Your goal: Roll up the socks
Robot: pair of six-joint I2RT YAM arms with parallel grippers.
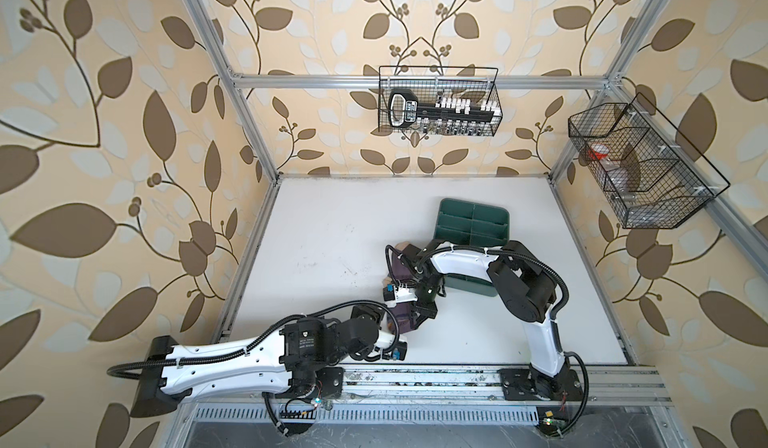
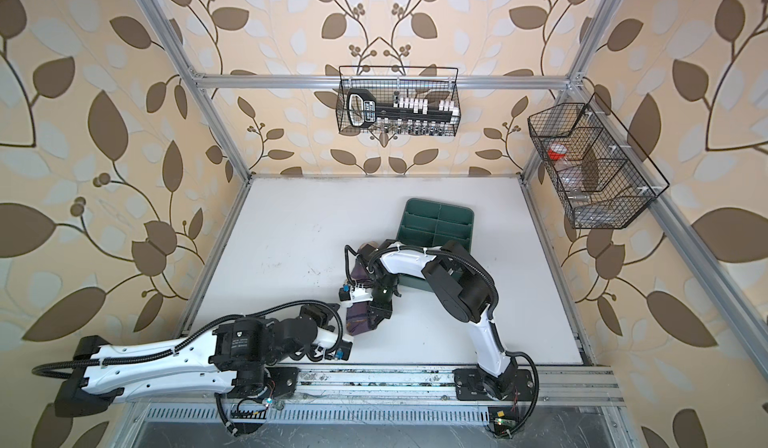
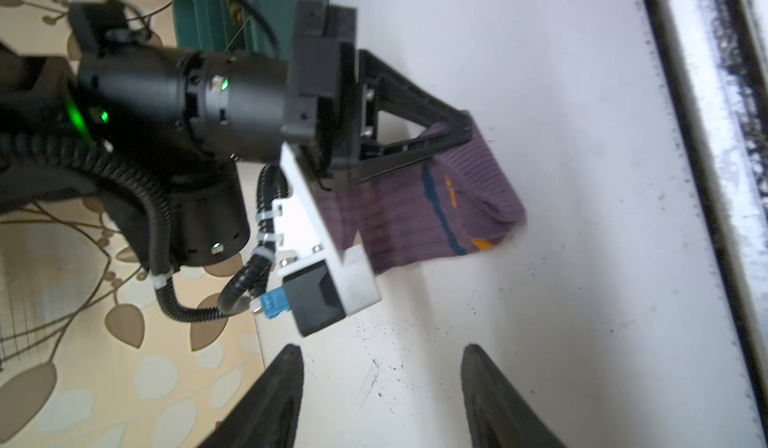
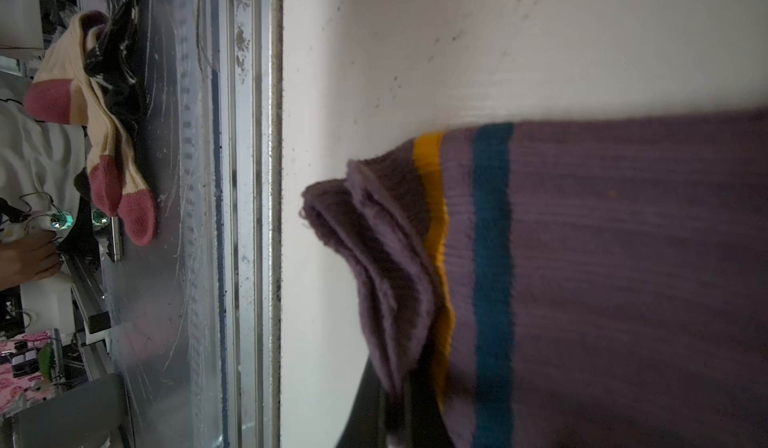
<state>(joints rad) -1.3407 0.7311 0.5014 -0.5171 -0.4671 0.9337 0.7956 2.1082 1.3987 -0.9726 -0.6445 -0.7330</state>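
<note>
In both top views my right arm hides most of the purple sock [image 3: 415,217]; a beige patch [image 1: 405,245] beyond it may be the toe. The soft ribbed knit lies folded on the white counter [image 1: 324,238] near the front edge, with dark blue and yellow cuff stripes. My right claw [image 3: 463,132] is pinched shut on the sock's edge. My left claw [image 3: 380,367] stands open and empty nearby.

The purple sock [image 4: 623,259] bears yellow and teal stripes.

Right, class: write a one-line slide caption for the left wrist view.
Right pincer shut on the purple sock; left pincer open over the white table.
</note>
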